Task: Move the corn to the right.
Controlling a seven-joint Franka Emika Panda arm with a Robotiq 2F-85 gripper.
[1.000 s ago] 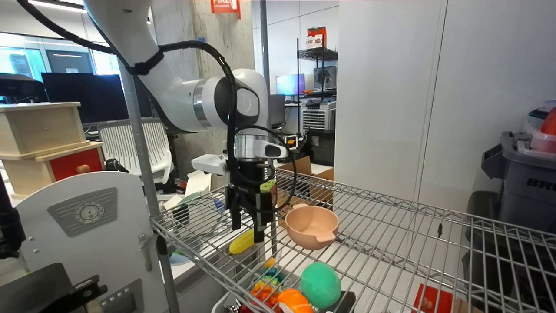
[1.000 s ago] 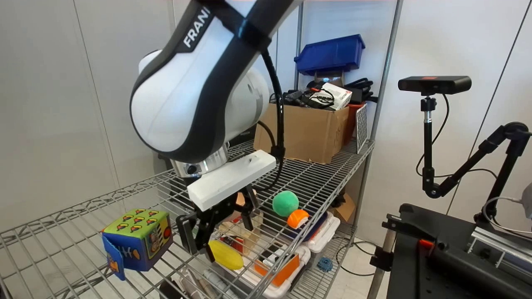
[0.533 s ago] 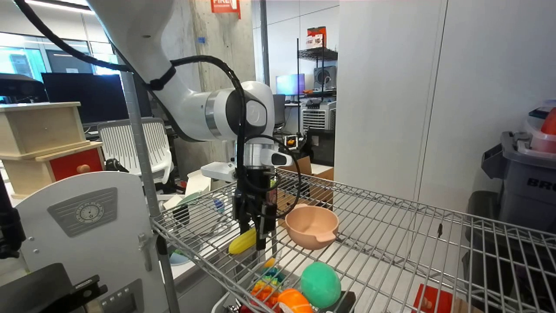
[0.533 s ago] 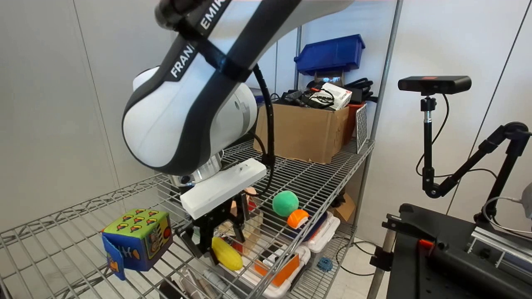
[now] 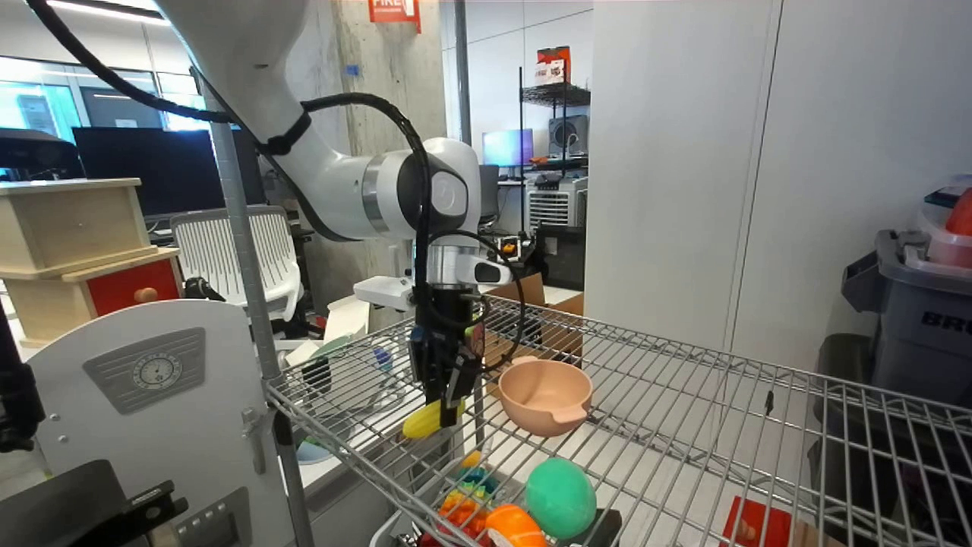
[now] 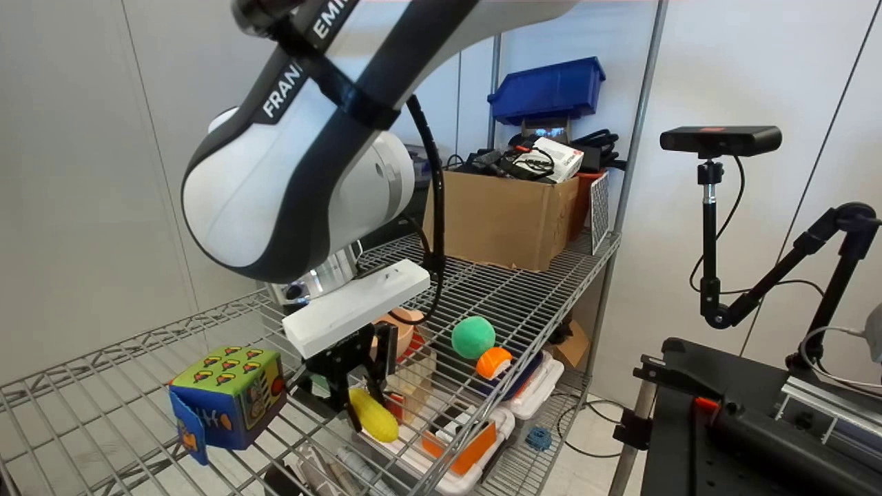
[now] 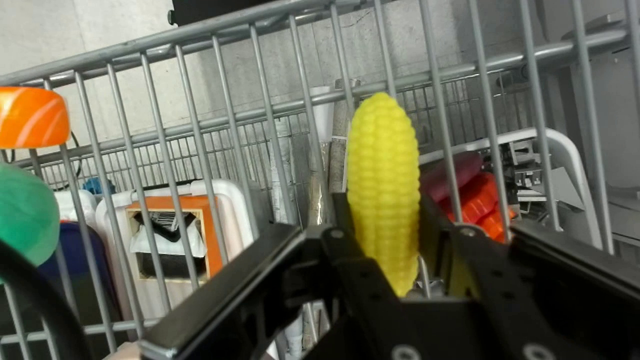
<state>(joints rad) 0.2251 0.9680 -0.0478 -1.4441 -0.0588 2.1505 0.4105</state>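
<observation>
The yellow corn stands out lengthwise between the black fingers in the wrist view, its lower end reaching back towards the palm. My gripper is shut on it, one finger pressed to each long side. In both exterior views the corn lies beneath the gripper, close over the wire shelf. The fingers cover part of the corn there. Whether it still touches the wires I cannot tell.
A peach bowl stands close beside the gripper. A green ball and an orange toy sit nearer that camera. A soft picture cube is on the gripper's far side. The wire shelf has a raised rail.
My gripper first came down around the corn, then its fingers drew together onto it. Over the last half second gripper and corn have shifted slightly. The bowl, ball and cube have stayed put.
</observation>
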